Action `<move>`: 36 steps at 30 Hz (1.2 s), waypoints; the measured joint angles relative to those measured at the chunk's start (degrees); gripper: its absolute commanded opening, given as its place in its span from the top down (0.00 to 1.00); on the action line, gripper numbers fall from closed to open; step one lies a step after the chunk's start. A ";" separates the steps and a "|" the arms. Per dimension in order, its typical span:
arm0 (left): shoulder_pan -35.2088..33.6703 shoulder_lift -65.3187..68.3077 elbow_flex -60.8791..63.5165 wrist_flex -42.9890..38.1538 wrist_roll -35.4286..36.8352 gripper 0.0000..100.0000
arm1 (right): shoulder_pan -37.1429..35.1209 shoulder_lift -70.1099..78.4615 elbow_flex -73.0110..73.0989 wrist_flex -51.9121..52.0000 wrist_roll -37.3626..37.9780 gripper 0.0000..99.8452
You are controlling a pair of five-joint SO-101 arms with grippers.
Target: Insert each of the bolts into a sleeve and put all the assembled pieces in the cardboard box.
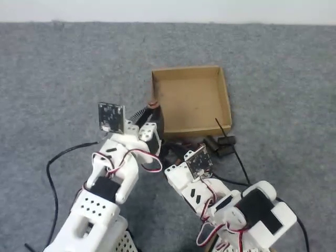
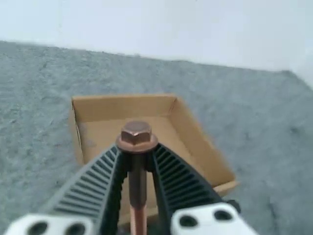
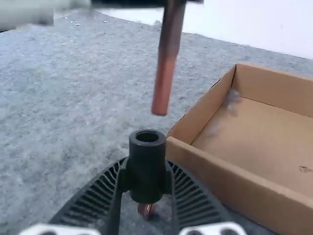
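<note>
My left gripper [image 2: 137, 152] is shut on a copper bolt [image 2: 136, 136], gripped just under its hex head with the shaft hanging down. In the high view this gripper [image 1: 154, 119] stands at the front left corner of the cardboard box [image 1: 190, 100]. My right gripper [image 3: 146, 171] is shut on a black sleeve [image 3: 146, 156], held upright with its open end up. The bolt's shaft [image 3: 166, 63] hangs a short way above the sleeve's mouth, slightly off to one side and apart from it. Nothing lies in the box [image 3: 264, 142].
Loose black sleeves [image 1: 219, 143] lie on the grey carpet just in front of the box's near wall [image 1: 199, 129], beside a thin black cable [image 1: 233, 149]. A copper tip [image 3: 145, 209] shows under the held sleeve. Open carpet stretches to the left and behind the box.
</note>
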 measured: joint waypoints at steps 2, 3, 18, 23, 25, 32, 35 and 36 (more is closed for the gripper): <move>0.00 0.00 3.52 -4.48 -0.88 0.99 | -0.09 0.00 0.00 0.00 0.00 0.99; 0.09 0.00 5.63 -7.47 -0.97 0.99 | -0.18 0.00 0.00 0.00 0.00 0.99; -0.70 0.00 14.15 -26.20 -0.79 0.99 | -0.18 0.00 0.00 0.00 0.00 0.99; -0.35 0.00 14.15 -24.79 -0.70 0.99 | -0.18 0.00 0.00 0.00 0.00 0.99; 0.53 0.00 14.15 -24.70 -0.70 0.99 | -0.18 0.00 0.00 0.00 0.00 0.99; 0.79 0.00 14.15 -22.86 -0.70 0.99 | 0.35 0.00 0.00 0.00 0.00 0.99; 1.41 0.00 14.15 -21.19 -0.79 0.99 | 0.70 0.00 0.00 0.00 0.00 0.99; 1.32 0.00 14.15 -20.31 -0.79 0.99 | 0.70 0.00 0.00 0.00 0.00 0.99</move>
